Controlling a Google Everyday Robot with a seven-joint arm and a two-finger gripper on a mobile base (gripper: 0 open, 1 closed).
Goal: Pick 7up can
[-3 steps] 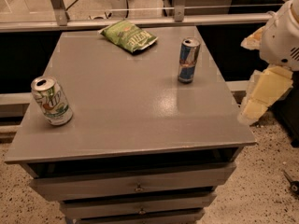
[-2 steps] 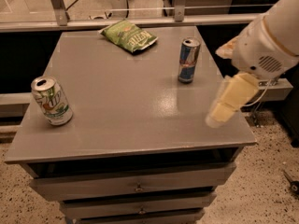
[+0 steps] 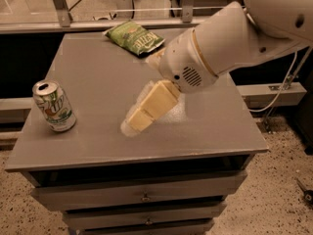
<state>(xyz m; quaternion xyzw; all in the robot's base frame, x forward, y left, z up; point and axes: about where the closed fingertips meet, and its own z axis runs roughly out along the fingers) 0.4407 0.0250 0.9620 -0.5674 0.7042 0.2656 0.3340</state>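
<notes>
The 7up can [image 3: 54,106] stands upright near the left front edge of the grey table [image 3: 98,146]. It is white and green with a silver top. My gripper [image 3: 139,120] hangs over the middle front of the table, pointing down and to the left, well to the right of the can and apart from it. The white arm [image 3: 220,45] reaches in from the upper right and covers the right part of the table.
A green chip bag [image 3: 134,37] lies at the back of the table. The table has drawers [image 3: 144,197] below its front edge. A speckled floor [image 3: 274,190] lies to the right, and a rail runs behind the table.
The arm has swung left across the table, bringing the gripper from the right edge to the middle front. It now hides the blue-and-silver can seen earlier. The 7up can has not moved.
</notes>
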